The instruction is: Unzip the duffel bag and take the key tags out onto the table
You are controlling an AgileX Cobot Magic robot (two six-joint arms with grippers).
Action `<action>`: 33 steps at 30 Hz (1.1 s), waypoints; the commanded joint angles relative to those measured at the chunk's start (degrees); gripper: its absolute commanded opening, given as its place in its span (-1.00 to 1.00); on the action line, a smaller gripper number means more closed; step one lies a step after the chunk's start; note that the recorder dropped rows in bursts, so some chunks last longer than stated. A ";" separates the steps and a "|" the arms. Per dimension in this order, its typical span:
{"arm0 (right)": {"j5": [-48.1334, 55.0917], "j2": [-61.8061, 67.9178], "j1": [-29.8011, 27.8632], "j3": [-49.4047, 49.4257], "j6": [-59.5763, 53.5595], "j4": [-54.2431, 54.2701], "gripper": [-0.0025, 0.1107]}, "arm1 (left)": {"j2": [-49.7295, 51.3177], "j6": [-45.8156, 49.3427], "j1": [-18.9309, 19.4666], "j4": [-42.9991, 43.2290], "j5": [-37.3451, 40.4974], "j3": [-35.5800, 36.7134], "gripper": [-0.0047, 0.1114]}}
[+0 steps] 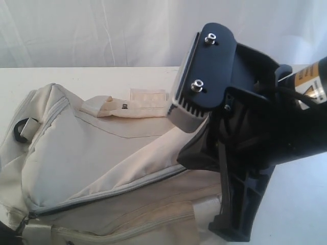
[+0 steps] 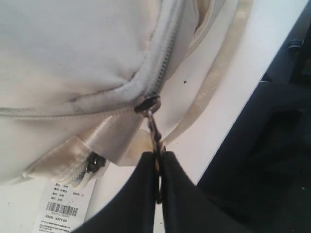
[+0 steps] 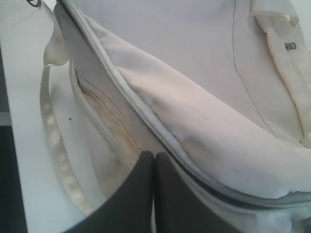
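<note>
Left claw [image 2: 158,154]: black, two fingers pressed together, pinching the thin metal zipper pull [image 2: 154,130] at the bag's end.
Right claw [image 3: 154,160]: black fingers closed flat against each other, nothing gripped; tips close to the bag's side, contact uncertain.
Zipper [image 1: 102,194]: grey, closed along the length in view.
Duffel bag [image 1: 92,153]: large, cream-beige fabric, lying slumped on the tabletop.
Paper tag [image 2: 60,206]: white, barcode-printed, lying by the bag's end.
Webbing strap [image 2: 214,82]: pale, trailing over the tabletop beside the bag.
D-ring [image 1: 23,130]: black, at the bag's left end.
Tabletop [image 1: 127,76]: plain white, flat.
Curtain [image 1: 102,30]: white, behind the tabletop.
</note>
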 commanded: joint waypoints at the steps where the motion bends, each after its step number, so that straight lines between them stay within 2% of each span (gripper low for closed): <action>1: -2.28 -0.37 0.02 0.52 -0.19 0.28 -0.96 | -0.71 -0.65 0.00 0.37 5.02 -1.66 -0.92; 11: -13.61 0.12 0.02 6.81 0.50 1.02 -0.96 | -0.71 -0.65 0.00 2.73 9.69 -5.63 -0.92; 16: -18.88 3.15 0.12 5.46 -1.08 10.25 -0.88 | -0.71 -0.65 0.00 2.62 9.69 -5.74 -0.92; 22: -16.86 13.17 3.92 -5.80 -4.22 12.56 -0.63 | -0.71 -0.65 0.00 2.50 9.69 -5.74 -0.92; 25: -8.46 19.87 6.26 -11.47 -7.99 10.29 -0.60 | -0.71 -0.65 0.00 2.26 9.69 -5.74 -0.92; 26: -4.81 22.48 7.19 -12.68 -10.47 10.42 -0.53 | -0.71 -0.65 0.00 1.82 9.59 -5.74 -0.92; 30: 2.17 25.93 9.03 -12.33 -13.98 10.25 -0.16 | -0.71 -0.65 0.00 -0.79 10.24 -5.74 -0.92; 33: 2.79 25.20 9.03 -12.26 -15.22 10.57 -0.10 | -0.71 -0.65 0.00 -1.21 10.75 -5.74 -0.92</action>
